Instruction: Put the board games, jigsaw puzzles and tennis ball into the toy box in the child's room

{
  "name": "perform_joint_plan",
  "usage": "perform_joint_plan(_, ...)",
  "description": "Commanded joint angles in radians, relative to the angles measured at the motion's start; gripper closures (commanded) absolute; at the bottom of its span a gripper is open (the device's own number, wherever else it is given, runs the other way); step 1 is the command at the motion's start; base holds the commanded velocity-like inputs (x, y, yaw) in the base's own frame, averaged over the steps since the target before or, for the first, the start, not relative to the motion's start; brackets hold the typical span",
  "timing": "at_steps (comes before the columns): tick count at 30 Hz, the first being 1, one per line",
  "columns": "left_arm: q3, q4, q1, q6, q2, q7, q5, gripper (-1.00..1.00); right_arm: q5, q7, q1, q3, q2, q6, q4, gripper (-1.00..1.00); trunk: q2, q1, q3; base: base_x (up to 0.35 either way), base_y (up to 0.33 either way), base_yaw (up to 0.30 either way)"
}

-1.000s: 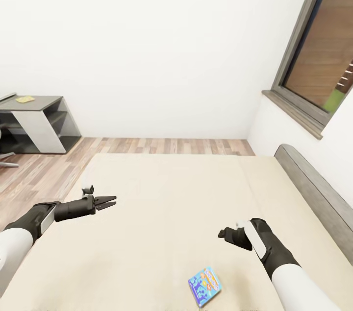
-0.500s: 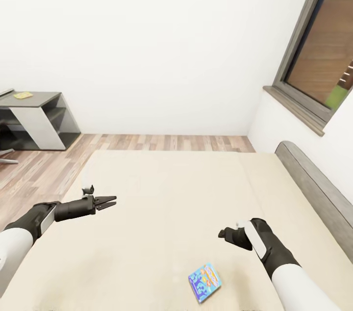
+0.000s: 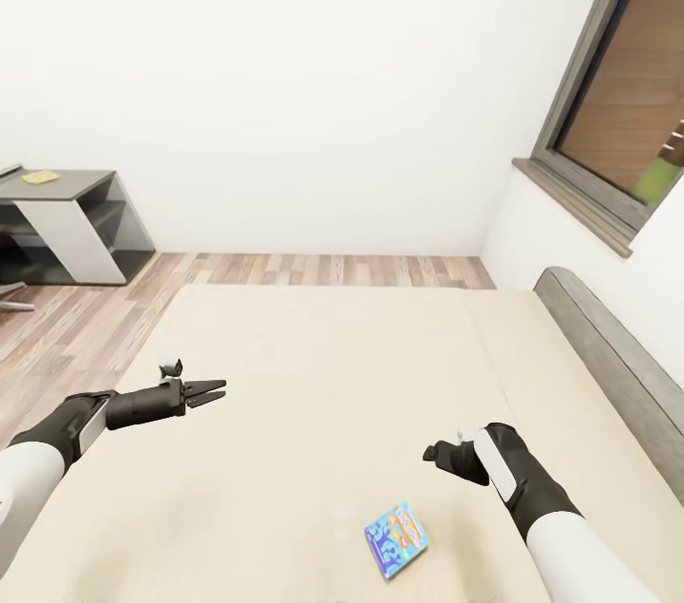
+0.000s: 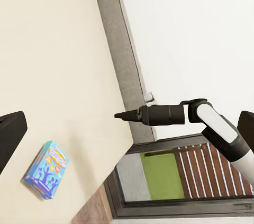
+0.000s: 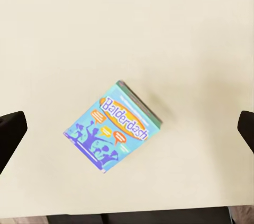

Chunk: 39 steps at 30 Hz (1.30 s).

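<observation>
One blue board game lies on the bed; right wrist view reads "Balderdash", both pincers seemingly open.

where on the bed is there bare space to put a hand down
Nearly all of the beige mattress lies bare: the wide stretch between the left gripper and the grey headboard, and the far part toward the wood-plank floor. Only the near edge is taken, by the small blue Balderdash game box below the right gripper.
</observation>
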Motion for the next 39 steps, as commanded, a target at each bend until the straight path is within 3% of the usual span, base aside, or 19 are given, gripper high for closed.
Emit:
perform_joint_plan(1, 0.003, 0.000, -0.001, 0.011, 0.000, -0.004, -0.003, -1.00, -0.011, -0.009, -0.001, 0.000, 0.000, 0.004, -0.001, -1.00, -0.002, 0.001, -0.004, 0.000, 0.000, 0.000)
perform_joint_plan(24, 0.003, 0.000, -0.001, 0.011, 0.001, -0.003, -0.003, -1.00, -0.009, -0.010, -0.001, 0.003, 0.001, 0.001, -0.005, -1.00, -0.002, 0.001, -0.041, 0.000, 0.000, 0.000)
perform_joint_plan(32, 0.003, 0.000, -0.001, 0.011, -0.001, -0.003, -0.003, -1.00, -0.010, -0.012, -0.001, 0.069, 0.000, -0.045, -0.006, -1.00, -0.002, 0.001, -0.055, 0.000, 0.000, 0.000)
perform_joint_plan(39, 0.003, 0.000, -0.001, 0.011, -0.003, -0.004, -0.003, -1.00, -0.010, -0.010, -0.008, 0.084, 0.000, -0.085, -0.009, -1.00, -0.002, 0.001, -0.066, 0.000, 0.000, 0.000)
